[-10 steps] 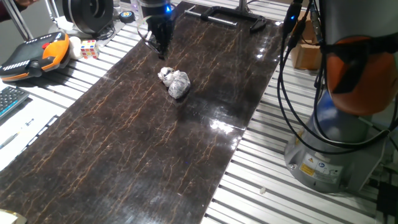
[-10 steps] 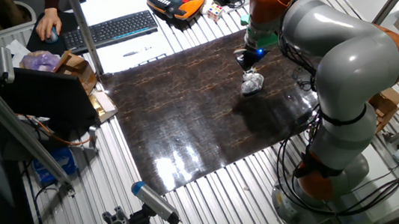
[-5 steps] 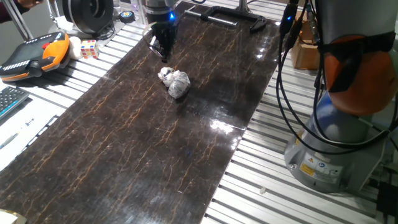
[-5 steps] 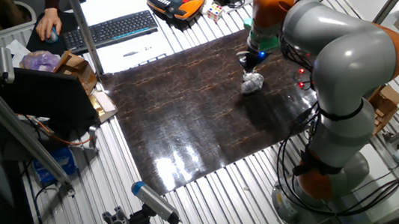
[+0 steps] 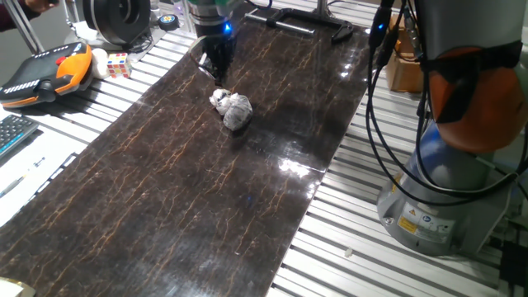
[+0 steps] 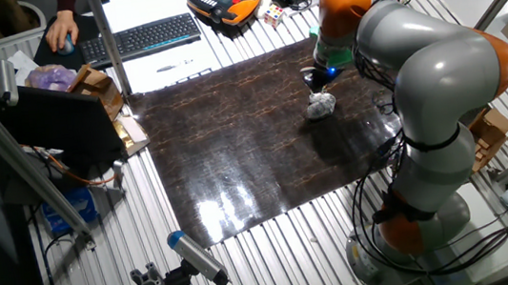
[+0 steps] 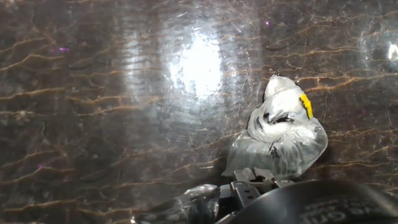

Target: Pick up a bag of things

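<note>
We hold our pincer (image 5: pixel 217 69) above the dark counter (image 5: pixel 165 181), empty and clear of the bag of things (image 5: pixel 232 109), which lies just beside and below it, so we judge a descent is needed; how wide its jaws stand we cannot tell

Ribbed metal table (image 5: pixel 346 223) w/ dark brown marble-look mat (image 5: pixel 165 181) on top. Wrinkly clear plastic bag w/ whitish lumps (image 5: pixel 232 109) lies on mat, toward its far end. Orange-black pendant (image 5: pixel 45 73), small multicoloured cube (image 5: pixel 118 64) on table just left of mat.
</note>
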Robot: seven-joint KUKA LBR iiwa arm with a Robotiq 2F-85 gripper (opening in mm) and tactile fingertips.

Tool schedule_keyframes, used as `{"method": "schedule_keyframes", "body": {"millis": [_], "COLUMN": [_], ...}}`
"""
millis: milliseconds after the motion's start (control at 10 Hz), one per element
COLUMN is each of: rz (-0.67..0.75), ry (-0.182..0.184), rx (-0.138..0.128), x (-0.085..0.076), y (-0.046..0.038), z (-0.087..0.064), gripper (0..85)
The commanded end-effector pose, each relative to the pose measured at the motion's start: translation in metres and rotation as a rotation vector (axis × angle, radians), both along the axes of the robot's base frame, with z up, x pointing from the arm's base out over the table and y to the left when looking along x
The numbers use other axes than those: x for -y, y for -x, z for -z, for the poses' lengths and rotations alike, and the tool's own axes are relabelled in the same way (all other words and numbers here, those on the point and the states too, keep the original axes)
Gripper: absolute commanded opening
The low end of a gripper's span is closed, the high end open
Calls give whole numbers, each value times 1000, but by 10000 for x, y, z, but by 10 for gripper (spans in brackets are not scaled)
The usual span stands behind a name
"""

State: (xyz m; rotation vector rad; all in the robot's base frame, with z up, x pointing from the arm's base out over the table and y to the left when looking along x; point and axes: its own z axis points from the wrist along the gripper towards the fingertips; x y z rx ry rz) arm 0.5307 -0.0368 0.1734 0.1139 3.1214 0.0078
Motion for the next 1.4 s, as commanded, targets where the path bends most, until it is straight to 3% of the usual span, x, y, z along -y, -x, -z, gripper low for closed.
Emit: {"method": "schedule_keyframes", "body": {"millis": [0,300,400,700,1000,1200,1300], "rz": [-1,3,9,9,8,0,14], "ry": [3,-13,-4,-14,-9,-8,-1], "rx": [4,-9,2,-9,-23,-16,4], "x": [8,31,34,136,193,192,192], "y": [-7,-22,-52,-124,-127,-125,-125], "z": [16,100,152,296,277,276,276], "gripper": [7,7,7,7,7,7,7]}}
